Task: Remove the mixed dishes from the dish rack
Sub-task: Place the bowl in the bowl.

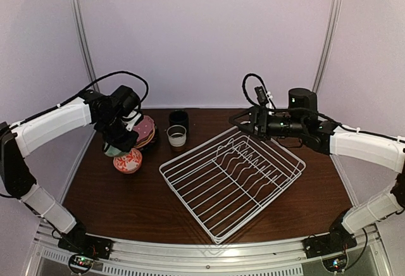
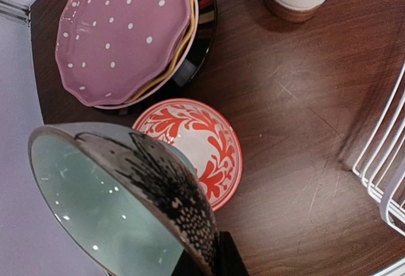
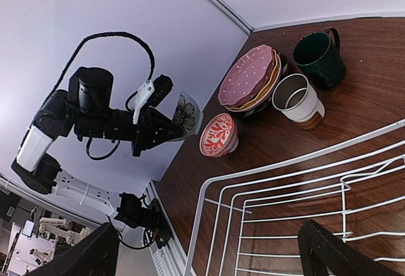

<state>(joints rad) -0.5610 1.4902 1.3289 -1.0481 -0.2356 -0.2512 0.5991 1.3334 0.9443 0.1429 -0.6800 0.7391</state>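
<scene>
My left gripper [image 2: 212, 254] is shut on the rim of the pale green bowl [image 2: 107, 206], which has a black flower print and hangs tilted just left of the red-and-white patterned bowl [image 2: 196, 143]. In the top view the left gripper [image 1: 121, 135] is at the far left with the green bowl [image 1: 112, 152] under it. The pink plate [image 2: 120, 32] lies on a yellow plate [image 2: 181, 42] and a black dish [image 2: 205, 32]. The white-and-brown cup [image 1: 176, 136] and dark green mug [image 1: 178, 119] stand beside them. The white dish rack [image 1: 231, 178] holds no dishes. My right gripper [image 1: 237, 121] is open over its far edge.
In the right wrist view the open right gripper [image 3: 205, 257] looks down on a corner of the rack [image 3: 285, 194], with the red-patterned bowl [image 3: 218, 135], plates [image 3: 250, 76], cup [image 3: 297, 100] and mug [image 3: 319, 54] beyond. White walls close in the back and sides.
</scene>
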